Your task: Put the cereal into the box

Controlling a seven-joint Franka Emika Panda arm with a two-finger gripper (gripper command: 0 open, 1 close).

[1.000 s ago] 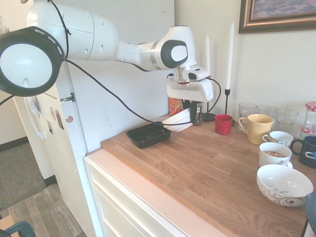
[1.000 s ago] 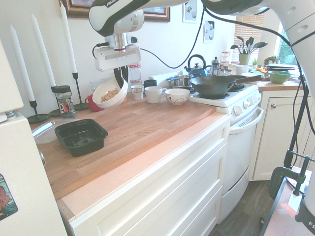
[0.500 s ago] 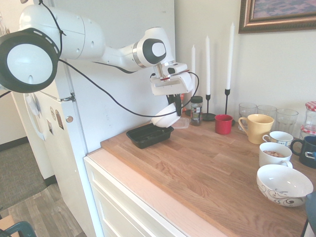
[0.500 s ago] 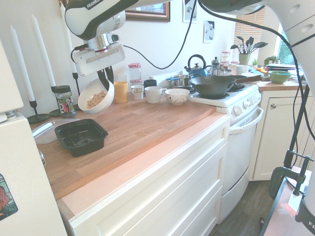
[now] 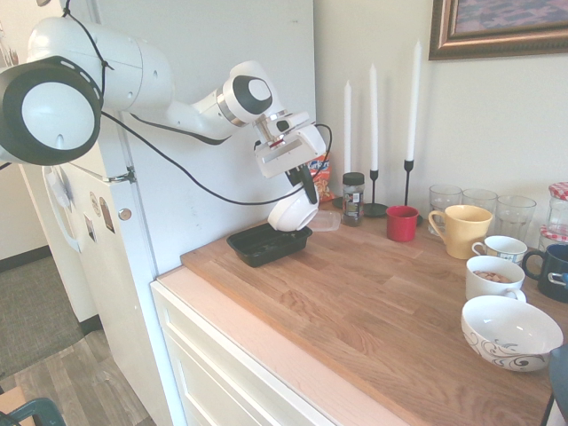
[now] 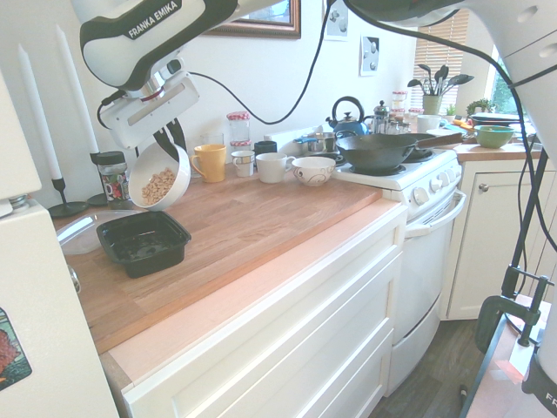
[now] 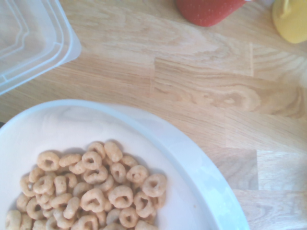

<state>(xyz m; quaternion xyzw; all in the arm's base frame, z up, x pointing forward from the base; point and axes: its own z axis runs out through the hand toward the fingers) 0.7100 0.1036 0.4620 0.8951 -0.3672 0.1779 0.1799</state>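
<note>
Cereal point(image 7: 96, 191), a heap of tan rings, lies in a tilted white bowl point(image 6: 159, 177) at the left of the second exterior view, gathered toward the bowl's lower side. The tool point(image 6: 170, 135) is closed on the bowl, its dark fingers pinching the wall near the rim and holding the bowl above the desk point(image 6: 261, 222). The black box point(image 6: 144, 244) stands upright on the desk, lower and nearer the camera than the bowl in that view; in the first exterior view it sits near the centre of the frame, just left of and below the bowl. I can make out no cereal in the box.

A clear plastic lid point(image 7: 33, 38) lies flat on the desk, in the upper left of the wrist view. In the first exterior view, a dark-lidded jar point(image 5: 352, 199) and a red mug point(image 5: 402, 224) stand right of the bowl, with a yellow mug point(image 5: 467, 231) further right. Toward the right edge are a white cup point(image 5: 494, 277) with brownish bits in it and, below it in the frame, a patterned bowl point(image 5: 511, 333). White candles point(image 5: 414, 102) rise behind the jar and the red mug.
</note>
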